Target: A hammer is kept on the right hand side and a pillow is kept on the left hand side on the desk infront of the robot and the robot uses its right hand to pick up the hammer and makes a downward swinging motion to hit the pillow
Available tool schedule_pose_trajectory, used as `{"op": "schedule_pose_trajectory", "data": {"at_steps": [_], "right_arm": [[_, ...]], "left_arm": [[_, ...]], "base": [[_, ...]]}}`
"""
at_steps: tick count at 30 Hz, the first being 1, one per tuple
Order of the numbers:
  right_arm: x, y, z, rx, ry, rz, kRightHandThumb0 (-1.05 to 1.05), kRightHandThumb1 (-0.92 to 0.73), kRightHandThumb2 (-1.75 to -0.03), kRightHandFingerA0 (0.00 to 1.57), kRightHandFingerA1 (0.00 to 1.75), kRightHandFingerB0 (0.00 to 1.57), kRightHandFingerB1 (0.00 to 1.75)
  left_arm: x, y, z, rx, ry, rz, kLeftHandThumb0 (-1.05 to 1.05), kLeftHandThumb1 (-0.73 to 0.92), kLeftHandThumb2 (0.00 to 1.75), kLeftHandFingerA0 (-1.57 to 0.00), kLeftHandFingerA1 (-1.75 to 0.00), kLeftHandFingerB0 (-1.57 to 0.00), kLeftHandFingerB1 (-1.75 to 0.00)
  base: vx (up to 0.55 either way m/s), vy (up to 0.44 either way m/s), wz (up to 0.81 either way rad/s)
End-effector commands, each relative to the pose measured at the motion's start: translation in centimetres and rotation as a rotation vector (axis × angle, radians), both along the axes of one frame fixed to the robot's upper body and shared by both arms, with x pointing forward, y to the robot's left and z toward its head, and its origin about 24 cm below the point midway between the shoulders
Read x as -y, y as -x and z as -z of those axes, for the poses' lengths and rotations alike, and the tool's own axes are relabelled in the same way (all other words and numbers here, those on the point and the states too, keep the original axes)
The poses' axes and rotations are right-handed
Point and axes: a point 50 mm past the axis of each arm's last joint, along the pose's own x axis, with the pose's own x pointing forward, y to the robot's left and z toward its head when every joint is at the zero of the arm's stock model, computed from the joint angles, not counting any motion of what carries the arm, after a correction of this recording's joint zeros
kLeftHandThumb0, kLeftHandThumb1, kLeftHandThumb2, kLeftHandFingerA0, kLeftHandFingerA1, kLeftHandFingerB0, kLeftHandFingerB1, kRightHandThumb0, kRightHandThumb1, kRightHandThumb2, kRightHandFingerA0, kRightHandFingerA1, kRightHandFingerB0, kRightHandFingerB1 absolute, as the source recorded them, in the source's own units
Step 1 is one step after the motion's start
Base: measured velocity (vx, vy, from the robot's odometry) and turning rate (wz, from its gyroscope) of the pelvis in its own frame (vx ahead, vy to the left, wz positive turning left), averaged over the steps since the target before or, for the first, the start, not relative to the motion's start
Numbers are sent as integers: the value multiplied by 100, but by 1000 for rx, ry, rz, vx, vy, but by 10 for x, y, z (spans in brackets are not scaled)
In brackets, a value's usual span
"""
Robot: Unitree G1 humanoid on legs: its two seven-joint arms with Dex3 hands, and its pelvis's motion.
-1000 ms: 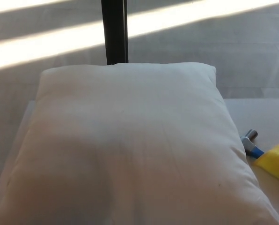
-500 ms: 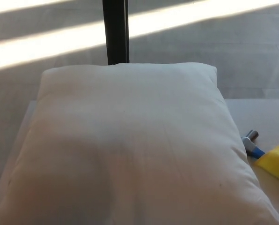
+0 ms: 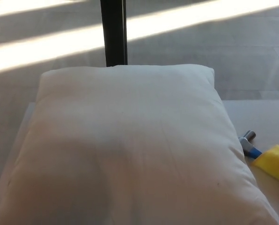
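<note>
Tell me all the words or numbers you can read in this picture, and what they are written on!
There are none to read. The white pillow is plain, with no label showing. The hammer, only partly visible beside the pillow, shows no writing, and neither does the yellow thing next to it. The desk is bare of print too.

A black upright post (image 3: 113,33) stands behind the white desk (image 3: 266,117), on a grey floor (image 3: 214,51) crossed by bright sunlight bands (image 3: 46,47).
</note>
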Motion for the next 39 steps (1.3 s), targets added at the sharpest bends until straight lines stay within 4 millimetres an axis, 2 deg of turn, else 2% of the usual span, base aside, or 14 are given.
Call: {"op": "schedule_pose_trajectory", "data": {"at_steps": [1, 9, 17, 18, 19, 21, 22, 29, 30, 31, 32, 34, 36, 39], "right_arm": [[-1, 20, 31, -42, 52, -2, -27, -69, -62, 81, 134, 37, 35], [-16, 16, 33, 42, 52, -95, -21, -71, -64, 82, 144, 86, 53], [-28, 17, 34, 76, 7, -179, -23, -65, -61, 82, 151, 89, 71], [-28, 18, 35, 104, 38, -205, -20, -68, -60, 77, 163, 74, 123], [-28, 20, 34, 146, 49, -229, -13, -67, -62, 80, 170, 75, 139], [-28, 21, 33, 191, 46, -249, -13, -67, -62, 80, 170, 75, 139], [-27, 22, 30, 219, 102, -288, -18, -64, -62, 85, 171, 82, 117], [-19, 17, 18, 195, -4, -288, -12, -50, -93, 87, 175, 77, 147], [-18, 11, 17, 135, -76, -195, -16, -64, -85, 85, 169, 82, 88], [-16, 6, 15, 82, -137, -125, -18, -67, -85, 88, 156, 75, 66], [-14, 0, 14, 42, -187, -43, -17, -74, -78, 82, 175, 69, 94], [-13, -3, 12, 24, -207, -7, -11, -69, -83, 86, 163, 73, 110], [-10, -7, 8, 5, -235, 49, -11, -67, -84, 80, 175, 64, 150], [-4, -8, 2, 33, -309, 100, -12, -57, -99, 81, 175, 65, 159]], "left_arm": [[-1, 2, -2, -11, -28, 16, -61, 79, 64, -53, -61, -59, -49], [0, 0, -1, 7, -21, 12, -61, 78, 63, -56, -58, -57, -47], [-1, -4, -2, 23, -17, 9, -60, 78, 63, -58, -58, -57, -48], [-1, -4, -3, 30, -13, 10, -60, 78, 63, -57, -60, -56, -48], [-1, -4, -3, 29, -15, 9, -61, 78, 63, -58, -60, -59, -48], [-1, -4, -2, 21, -22, 6, -61, 78, 63, -58, -60, -59, -48], [-1, -4, -3, 22, -25, 21, -60, 79, 63, -58, -59, -57, -48], [-2, -5, -3, 4, -28, 22, -61, 80, 63, -57, -59, -56, -47], [-2, -5, -3, 9, -28, 15, -62, 78, 63, -57, -59, -57, -48], [-2, -4, -3, 23, -21, 9, -62, 78, 63, -56, -61, -55, -49], [-1, -4, -2, 24, -18, 12, -61, 79, 63, -55, -61, -56, -48], [-1, -5, -3, 7, -29, 40, -61, 81, 64, -55, -60, -55, -48], [-1, -5, -2, 17, -23, 24, -62, 79, 63, -56, -61, -57, -48], [0, -4, -1, 19, -21, 23, -62, 79, 63, -55, -59, -55, -48]], "base": [[0, 0, 0], [0, 0, 0], [0, 0, 0], [0, 0, 0], [0, 0, 0], [0, 0, 0], [0, 0, 0], [0, 0, 0], [0, 0, 0], [0, 0, 0], [0, 0, 0], [0, 0, 0], [0, 0, 0], [0, 0, 0]]}}
